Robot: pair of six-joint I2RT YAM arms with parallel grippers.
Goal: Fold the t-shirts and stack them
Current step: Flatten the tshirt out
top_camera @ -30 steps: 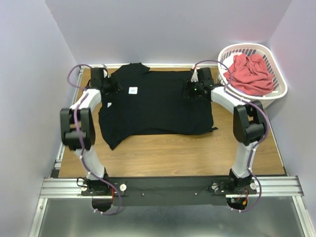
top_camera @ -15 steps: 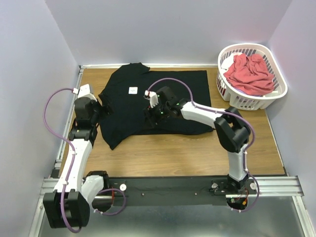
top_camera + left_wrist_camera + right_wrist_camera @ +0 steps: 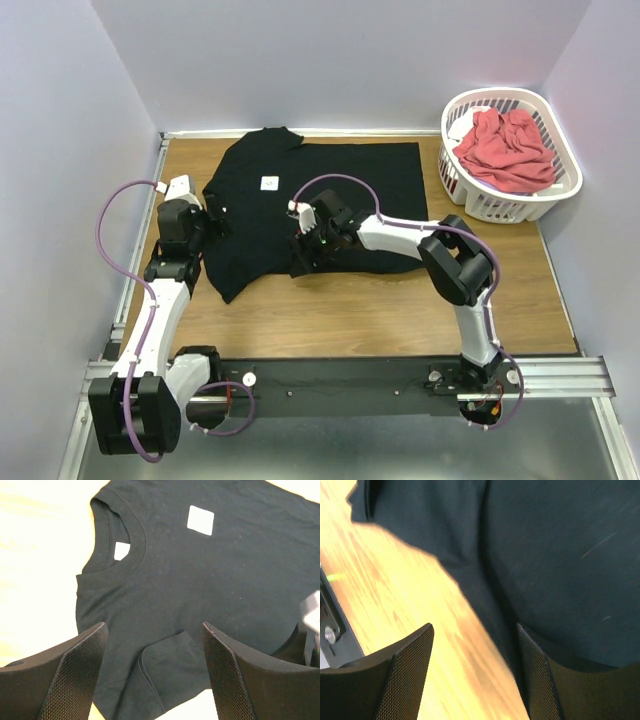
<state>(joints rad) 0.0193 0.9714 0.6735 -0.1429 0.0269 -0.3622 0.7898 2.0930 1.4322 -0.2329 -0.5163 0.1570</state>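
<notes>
A black t-shirt (image 3: 345, 185) lies spread flat on the wooden table (image 3: 380, 310), with a small white square tag (image 3: 268, 183) near its collar. My left gripper (image 3: 203, 228) hovers open at the shirt's left side; in the left wrist view (image 3: 155, 675) its fingers straddle the folded-over sleeve (image 3: 170, 665) without touching it. My right gripper (image 3: 301, 258) stands open over the shirt's near side edge; the right wrist view (image 3: 475, 675) shows bare wood between its fingers and black cloth (image 3: 560, 555) at the right finger. A coral-red t-shirt (image 3: 505, 148) lies crumpled in the basket.
The white slotted laundry basket (image 3: 508, 94) stands at the back right corner. Purple walls close in the table at the back and on both sides. A strip of bare wood (image 3: 395, 590) runs between the shirt's near side edge and the arm rail (image 3: 340, 375).
Both grippers left the shirt's far edge. The left pulled back to the left sleeve; the right swung left and nearer, to the middle of the near side edge. The shirt lies as before.
</notes>
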